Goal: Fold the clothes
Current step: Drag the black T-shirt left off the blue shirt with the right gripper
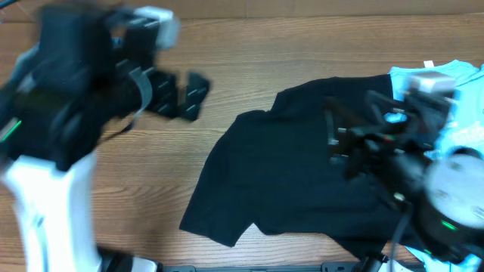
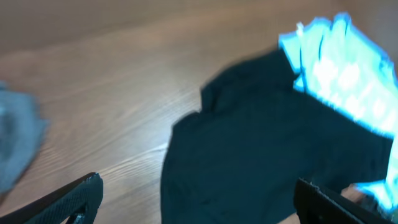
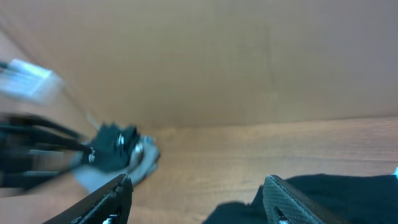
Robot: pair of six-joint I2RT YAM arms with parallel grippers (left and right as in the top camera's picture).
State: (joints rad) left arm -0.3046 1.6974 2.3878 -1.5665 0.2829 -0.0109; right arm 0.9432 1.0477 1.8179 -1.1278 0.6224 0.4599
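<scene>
T-shirt: the black T-shirt [image 1: 295, 177] lies rumpled and unfolded on the bench's [image 1: 249, 53] right half, meeting a light-blue garment [image 1: 463, 79] at the right edge.
Left hand [image 1: 181, 94]: jaws wide and empty, over bare wood and clear of the shirt.
Right hand [image 1: 340, 143]: jaws apart and empty, above the shirt.
Risk: a pinch near the right edge could also catch the blue garment, and grabbing a single layer would drag the shirt rather than fold it.
Surface: smooth wood grain, so the cloth will likely slide.
Room: blurred, with a plain tan backing beyond the far edge.
</scene>
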